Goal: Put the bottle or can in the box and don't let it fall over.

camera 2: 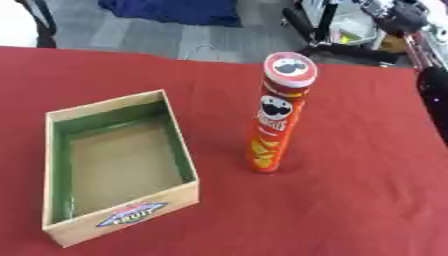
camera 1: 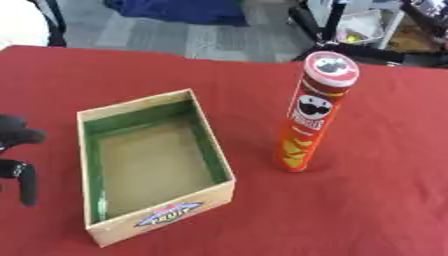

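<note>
You're in a lab or workshop test space, not a home. The red cloth-covered table (camera 1: 385, 200) sits on grey carpet-tile floor (camera 1: 157, 35), with black stand legs (camera 1: 332, 22) and cluttered gear (camera 2: 394, 20) along the far edge, plus a blue cloth heap (camera 2: 175, 10) on the floor. On the table you've only got staged props: an open cardboard box (camera 1: 162, 215) and a tall crisp can (camera 1: 311, 120).

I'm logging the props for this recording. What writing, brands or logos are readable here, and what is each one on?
"FRUIT": on the blue label on the front wall of the box; the smaller print around it is too blurred to read.
Chip can: a moustached face logo on its side and lid; the brand lettering beneath reads "PRINGLES".
</note>
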